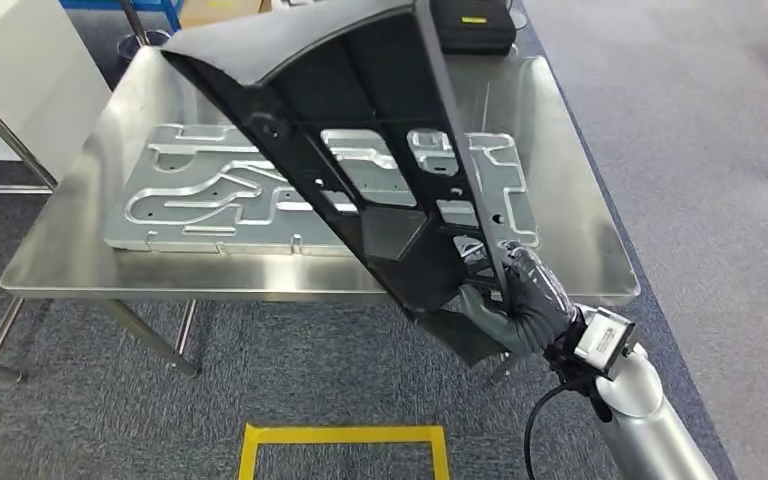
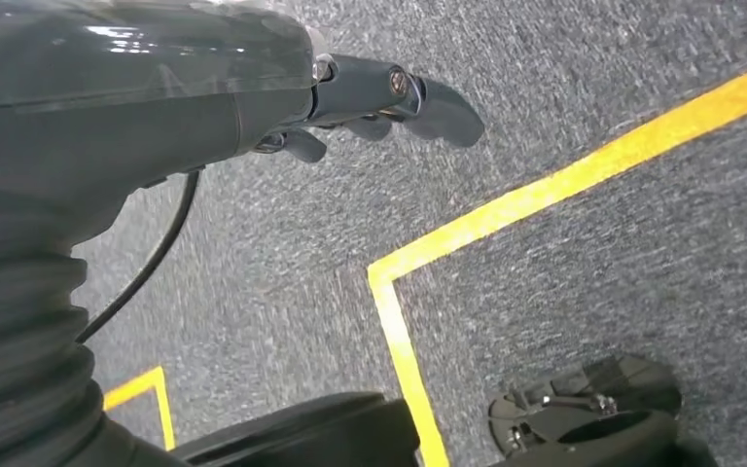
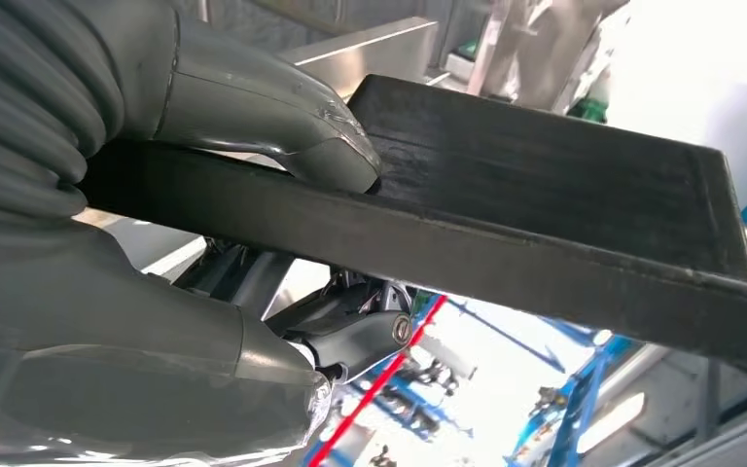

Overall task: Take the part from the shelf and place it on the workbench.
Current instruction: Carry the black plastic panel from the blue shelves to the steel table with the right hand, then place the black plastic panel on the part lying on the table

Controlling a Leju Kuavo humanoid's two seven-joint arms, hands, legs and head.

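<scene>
From the head view we see the right hand [image 1: 520, 300] gripping a large black part [image 1: 360, 140] by its near lower corner. The part is a flat, roughly triangular panel with ribs and open cut-outs across its face, and it is tilted steeply — its far end rises toward the top of the picture while the gripped corner hangs just past the near edge of the workbench [image 1: 80, 250]. It is held in the air above the bench, and we cannot see it touching the surface anywhere.

The workbench is a shiny steel table on metal legs. A silver stamped metal plate [image 1: 200, 200] with raised channels lies flat on its top, partly hidden behind the black part. At the far edge of the bench sits a black box [image 1: 470, 25] with a small yellow label.

In the right wrist view we see the right hand [image 3: 253, 175] closed on the part's [image 3: 545, 195] edge — the thick grey thumb [image 3: 282, 126] presses on one face while the darker fingers [image 3: 350, 336] curl under the other.

In the left wrist view the left hand [image 2: 370, 97] hangs over grey carpet with nothing in it, its fingers [image 2: 438, 107] held loosely apart and pointing out. Yellow tape [image 2: 564, 180] marks lines on the floor [image 2: 253, 272] beneath it, and a yellow taped rectangle [image 1: 345, 445] also shows on the carpet in front of the bench in the head view.
</scene>
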